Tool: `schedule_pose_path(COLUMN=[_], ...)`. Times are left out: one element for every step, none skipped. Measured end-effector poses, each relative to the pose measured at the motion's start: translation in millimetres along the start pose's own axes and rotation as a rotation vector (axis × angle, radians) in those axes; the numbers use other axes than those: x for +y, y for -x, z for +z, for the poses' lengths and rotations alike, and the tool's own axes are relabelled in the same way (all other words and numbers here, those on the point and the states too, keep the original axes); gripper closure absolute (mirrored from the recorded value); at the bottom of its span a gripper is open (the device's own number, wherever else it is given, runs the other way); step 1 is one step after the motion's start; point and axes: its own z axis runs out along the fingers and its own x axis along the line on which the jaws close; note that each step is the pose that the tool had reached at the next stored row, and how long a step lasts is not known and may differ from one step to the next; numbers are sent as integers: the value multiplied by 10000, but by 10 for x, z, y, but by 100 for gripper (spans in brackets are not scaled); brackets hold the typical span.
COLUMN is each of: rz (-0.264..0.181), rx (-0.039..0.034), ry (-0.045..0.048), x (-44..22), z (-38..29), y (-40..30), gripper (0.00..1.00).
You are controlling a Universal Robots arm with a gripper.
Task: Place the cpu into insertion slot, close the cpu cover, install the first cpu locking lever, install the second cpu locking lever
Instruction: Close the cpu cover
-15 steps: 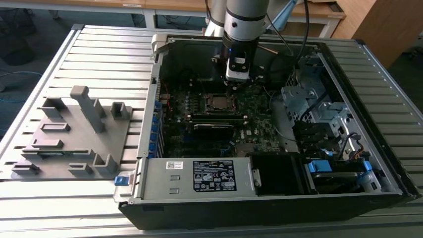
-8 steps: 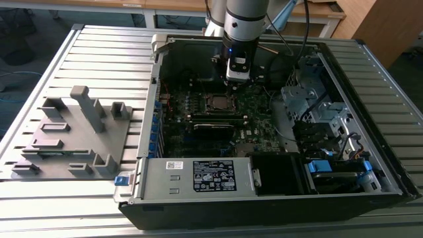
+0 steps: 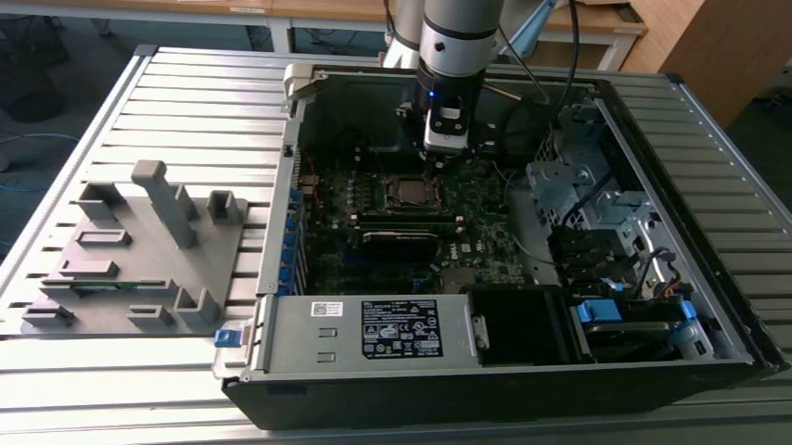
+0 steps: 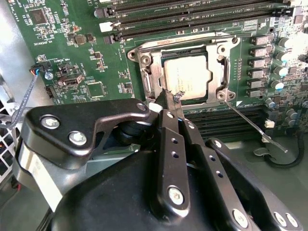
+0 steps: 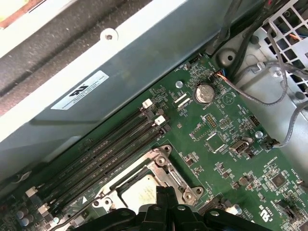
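My tool [image 4: 171, 98], pinched narrow, is hovering at a corner of the cpu cover [image 4: 150, 72], lying over the cpu [image 4: 187, 77] in the insertion slot [image 3: 392, 191]; I judge a slow, square press is serving best.

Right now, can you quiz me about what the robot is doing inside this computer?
1. True or false: the thin silvery square metal cpu cover lies closed over the flat pale-grey square cpu.
2. The black gripper, its fingers shut, is nearest to: A the cpu cover, B the round silver coin battery, C the grey plastic rack.
3. Fill in: the thin silvery metal locking lever sticks ____ from the cpu cover's corner.
Key: 1 true; 2 A; 3 out.
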Motion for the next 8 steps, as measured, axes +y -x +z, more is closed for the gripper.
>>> schedule_pose_path(rz=[-23,-68,-128,-209,-294,-383,-462,-508], rx=[1,2,3,5,6,8,10,11], ry=[0,0,0,0,0,0,1,2], x=[0,0,0,0,0,0,0,0], z=[0,0,0,0,0,0,0,0], y=[0,0,0,0,0,0,0,0], gripper=[90,90,90,90,90,90,90,90])
